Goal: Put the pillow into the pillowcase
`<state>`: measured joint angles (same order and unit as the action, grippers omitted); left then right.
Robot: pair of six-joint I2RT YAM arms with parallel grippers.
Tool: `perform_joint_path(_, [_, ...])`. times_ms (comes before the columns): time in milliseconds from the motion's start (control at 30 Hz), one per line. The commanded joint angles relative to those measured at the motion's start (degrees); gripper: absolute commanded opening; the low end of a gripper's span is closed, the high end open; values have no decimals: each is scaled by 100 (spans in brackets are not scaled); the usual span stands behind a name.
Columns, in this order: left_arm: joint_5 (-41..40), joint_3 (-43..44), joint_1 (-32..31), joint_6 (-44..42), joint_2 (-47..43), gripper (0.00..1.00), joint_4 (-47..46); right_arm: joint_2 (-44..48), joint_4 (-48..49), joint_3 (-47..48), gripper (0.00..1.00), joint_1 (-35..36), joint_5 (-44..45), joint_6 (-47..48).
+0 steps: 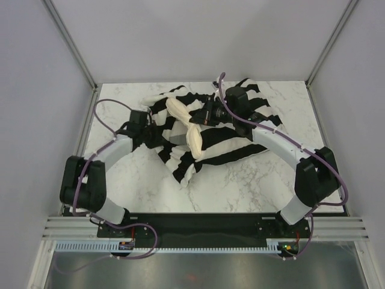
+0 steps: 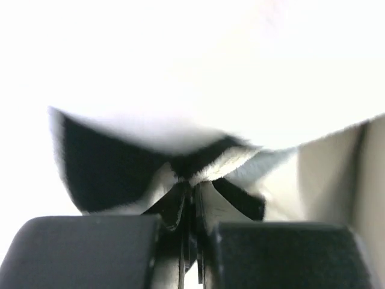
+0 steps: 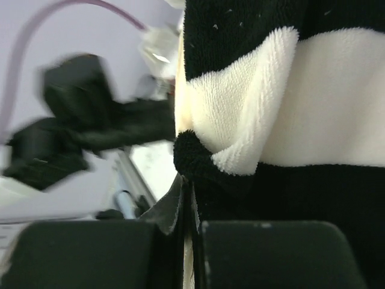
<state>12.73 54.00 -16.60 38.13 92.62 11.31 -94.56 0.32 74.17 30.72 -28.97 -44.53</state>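
**Both hands pinching the case, pillow half showing**

So the pillowcase [image 1: 234,144] is bunched up mid-worktop [image 1: 252,186], nearer the far edge than the near one, with a loose corner trailing toward the near edge. The pillow [image 1: 187,129] shows as a cream strip in the middle of the bundle, with stripes on both sides of it. I can't tell from above how much of it is actually inside.

Left hand [image 2: 191,191] is clamped right down on a fold of striped fabric, no gap between the fingers. Right hand [image 3: 187,195] is the same deal, closed tight on a black-and-white fold. My guess is each one has a side of the opening, so the mouth gets pulled apart and the pillow can slide deeper. Pinching the thin edge rather than the bulk makes sense, since floppy cloth sags otherwise. I'd call it partway done. The pillow needs to go further in.
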Motion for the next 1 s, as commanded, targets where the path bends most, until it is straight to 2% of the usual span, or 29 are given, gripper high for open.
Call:
perform_joint_path(0, [221,-188,657,-1087,-1192,2,1045,88,-593,-254,0,-92,488,1710])
perform_joint_path(133, [527,-276,869,-1589,-1992,2,1260,-737,-761,-19,0,-5,463,2500])
perform_joint_path(200, [712,-215,878,-1607,-2090,2,1268,-1405,-1304,264,0,302,770,3306])
perform_joint_path(367, [872,119,895,-1528,-2335,2,1286,-2092,-1359,265,0,444,989,3627])
perform_joint_path(467, [670,356,992,-1589,-2389,2,1321,-2066,-1498,72,0,356,1174,3960])
perform_joint_path(567, [450,524,1202,-1703,-2275,2,1321,-1787,-1884,-279,0,189,719,4364])
perform_joint_path(700, [581,638,1642,-1599,-1889,2,1085,-1206,-2649,-780,0,180,86,5322])
perform_joint_path(733, [764,647,1860,-1555,-1853,2,997,-1048,-2860,-886,0,189,-89,5793])
perform_joint_path(800, [897,691,1941,-1502,-1800,2,733,-994,-3405,-948,0,197,-74,6156])
perform_joint_path(900, [1433,770,1933,-1353,-1817,2,409,-1186,-3695,-861,0,241,-126,6404])
perform_joint_path(967, [1776,857,1941,-1220,-1800,2,232,-1555,-3932,-545,0,513,-118,6448])
